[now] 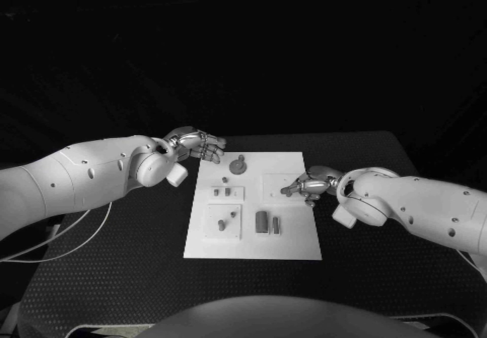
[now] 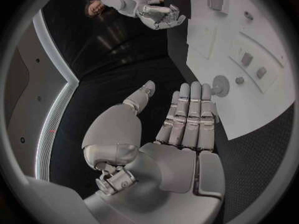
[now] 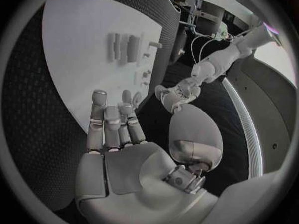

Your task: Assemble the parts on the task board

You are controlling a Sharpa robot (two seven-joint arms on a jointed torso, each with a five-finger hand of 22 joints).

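The white task board (image 1: 294,169) lies in the middle of the table. On it are a grey round part (image 1: 238,166), two small blocks (image 1: 222,191), a peg (image 1: 222,225) and two upright bars (image 1: 268,222). My left hand (image 1: 198,146) hovers at the board's far left corner, fingers straight and apart, palm empty (image 2: 187,129); the round part (image 2: 219,86) lies just past its fingertips. My right hand (image 1: 307,186) sits over the board's right edge, fingers loosely extended (image 3: 118,129) and holding nothing. The bars (image 3: 123,48) lie nearer to me than it on the board (image 3: 81,30).
The black table (image 1: 122,282) surrounds the board with free room in front and on both sides. A white cable (image 1: 76,239) loops at the table's left edge under my left arm. Each wrist view also shows the other hand (image 2: 159,15) (image 3: 177,92).
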